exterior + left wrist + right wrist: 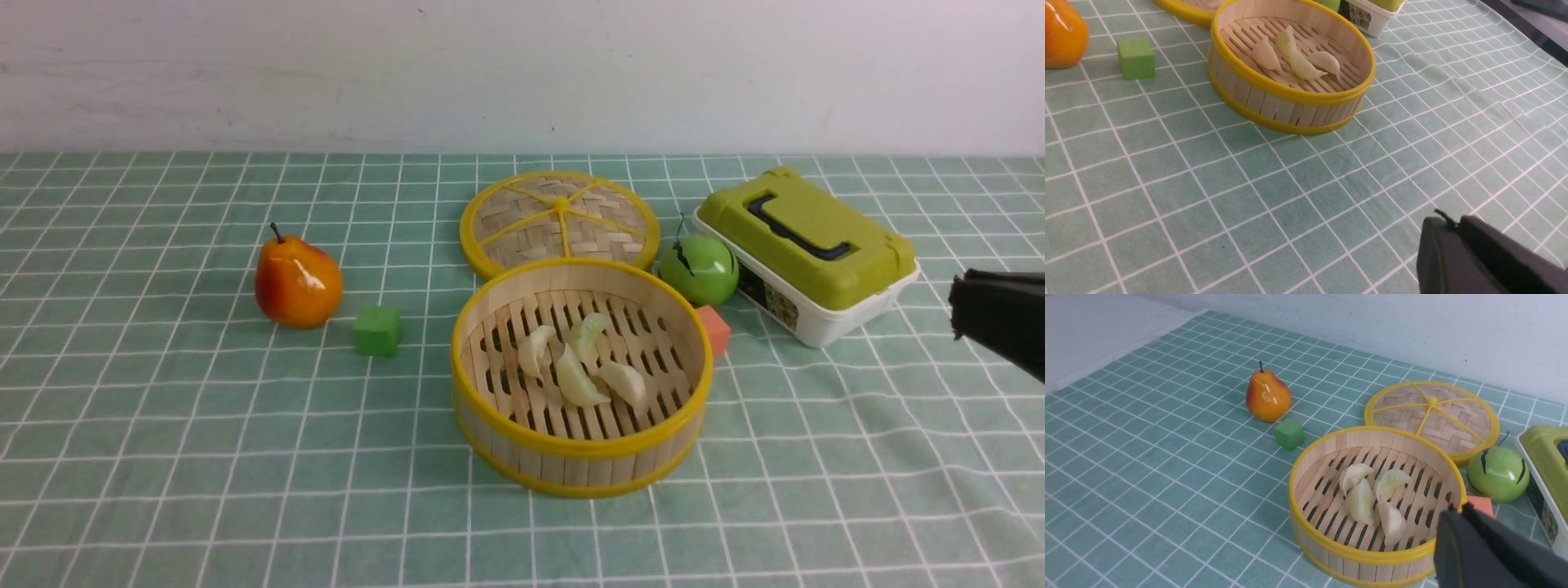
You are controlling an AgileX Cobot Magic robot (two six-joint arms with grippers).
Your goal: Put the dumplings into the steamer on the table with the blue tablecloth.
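Ann: Where are the dumplings (575,367)?
Ben: All four lie inside the steamer (571,445) on the worktop (204,457).
Ann: And the right hand (957,307)?
Ben: Closed tight and empty, off to the steamer's right, away from the dumplings.
Ann: The left hand (1453,228)?
Ben: Closed too, holding nothing, well apart from the steamer.

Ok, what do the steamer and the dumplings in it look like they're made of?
The steamer: pale matte slats, likely bamboo or wood; its smooth yellow rims look like plastic. The dumplings: glossy, slightly translucent, cream to pale green; that sheen suggests plastic or rubber replicas, but I can't be sure.
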